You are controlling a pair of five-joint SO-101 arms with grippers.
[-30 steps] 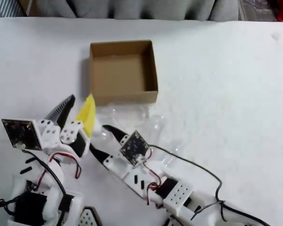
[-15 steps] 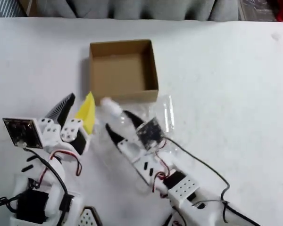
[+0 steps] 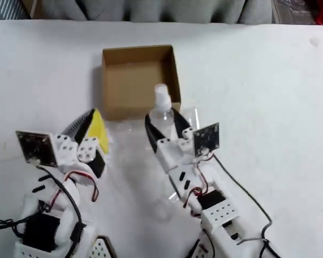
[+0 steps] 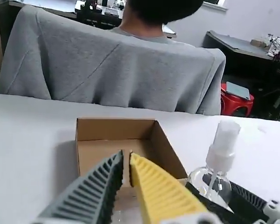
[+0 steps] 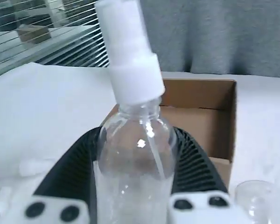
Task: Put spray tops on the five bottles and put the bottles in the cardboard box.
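My right gripper (image 3: 164, 126) is shut on a clear bottle (image 3: 162, 111) with a white spray top (image 5: 130, 56). The bottle stands upright just in front of the near right corner of the cardboard box (image 3: 134, 83). Black fingers (image 5: 70, 172) clamp the bottle's body (image 5: 135, 172) on both sides. The open box (image 5: 200, 126) behind it holds nothing. My left gripper (image 3: 91, 119) hovers at the box's near left corner, its grey and yellow fingers (image 4: 149, 186) shut with nothing between them. From there the box (image 4: 112, 151) lies ahead and the held bottle (image 4: 213, 179) off to the side.
Another clear bottle (image 3: 190, 119) lies on the table beside the right gripper, its open neck (image 5: 256, 191) in the right wrist view. Small white parts (image 5: 35, 165) lie on the table on the other side of the held bottle.
The right gripper has carried the bottle from beside the left gripper toward the box's near right corner. The left gripper's fingers have gone from open to shut.
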